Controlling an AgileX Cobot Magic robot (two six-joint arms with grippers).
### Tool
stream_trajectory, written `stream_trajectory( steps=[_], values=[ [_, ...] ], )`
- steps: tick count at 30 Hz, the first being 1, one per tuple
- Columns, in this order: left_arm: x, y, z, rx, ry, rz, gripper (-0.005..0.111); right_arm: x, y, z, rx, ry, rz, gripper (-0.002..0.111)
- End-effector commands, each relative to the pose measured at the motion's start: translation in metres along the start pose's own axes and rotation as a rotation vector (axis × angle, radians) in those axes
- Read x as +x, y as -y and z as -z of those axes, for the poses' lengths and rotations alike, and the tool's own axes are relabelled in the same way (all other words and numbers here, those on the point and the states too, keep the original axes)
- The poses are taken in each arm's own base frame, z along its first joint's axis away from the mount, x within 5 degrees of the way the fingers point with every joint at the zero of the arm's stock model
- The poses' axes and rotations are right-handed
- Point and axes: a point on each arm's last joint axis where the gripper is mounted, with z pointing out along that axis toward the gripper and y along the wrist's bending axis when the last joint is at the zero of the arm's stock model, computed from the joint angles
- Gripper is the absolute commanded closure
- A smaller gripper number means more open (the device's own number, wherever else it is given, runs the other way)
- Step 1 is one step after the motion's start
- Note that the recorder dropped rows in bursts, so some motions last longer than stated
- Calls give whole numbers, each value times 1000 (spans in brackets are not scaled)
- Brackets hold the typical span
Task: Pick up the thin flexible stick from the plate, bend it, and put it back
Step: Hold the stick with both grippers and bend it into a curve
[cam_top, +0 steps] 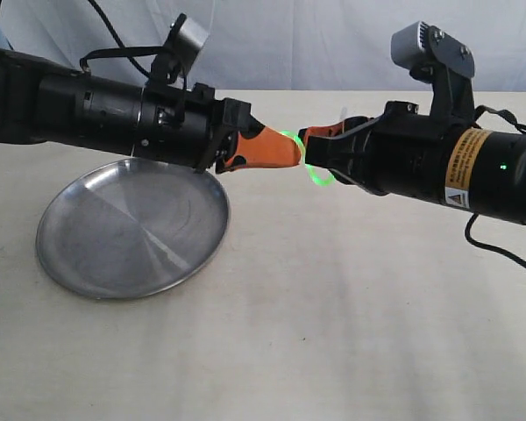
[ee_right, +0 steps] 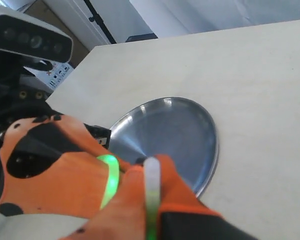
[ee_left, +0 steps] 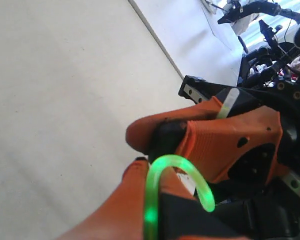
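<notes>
Fingers (cam_top: 267,149) of the left gripper (cam_top: 291,151) and right gripper (cam_top: 309,139) are pinching the stick (cam_top: 316,175) at its ends, bowing it in midair just beside the plate (cam_top: 88,263). At the left wrist the stick (ee_left: 182,162) is arching tightly between them; at the right wrist the plate (ee_right: 180,130) is sitting on the table (ee_right: 270,75) beyond them.

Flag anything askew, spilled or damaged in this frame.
Nothing stands out. The stick curls in a tight loop between the two arms' jaws, above the table beside the plate, but that bend is the task. The plate lies flat and bare.
</notes>
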Motion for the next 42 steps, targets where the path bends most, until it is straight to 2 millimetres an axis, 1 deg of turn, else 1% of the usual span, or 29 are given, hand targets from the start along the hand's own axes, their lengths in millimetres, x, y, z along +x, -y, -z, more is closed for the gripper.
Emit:
stream_trajectory(
  steps=[1, 7, 12, 16, 21, 25, 35, 42],
  values=[
    [-1, -12, -4, -58, 35, 136, 107, -2, -20, 2, -174, 29, 86, 109],
    [0, -15, -6, -56, 35, 212, 107, 1, -20, 3, -184, 2, 145, 109],
    [0, -15, -6, -54, 38, 219, 107, 4, -21, 3, -195, -26, 217, 109],
    [-1, -16, -6, -67, 45, 253, 107, 10, -22, 4, -219, -83, 323, 109],
    [-1, -16, -6, -75, 47, 259, 107, 13, -23, 4, -236, -108, 374, 109],
    [-1, -17, -6, -75, 47, 263, 107, 20, -22, 5, -258, -169, 487, 109],
    [-1, -17, -6, -75, 47, 263, 107, 24, -21, 6, -271, -211, 563, 109],
    [-1, -17, -6, -78, 48, 263, 107, 26, -17, 6, -237, -243, 616, 109]
  ],
)
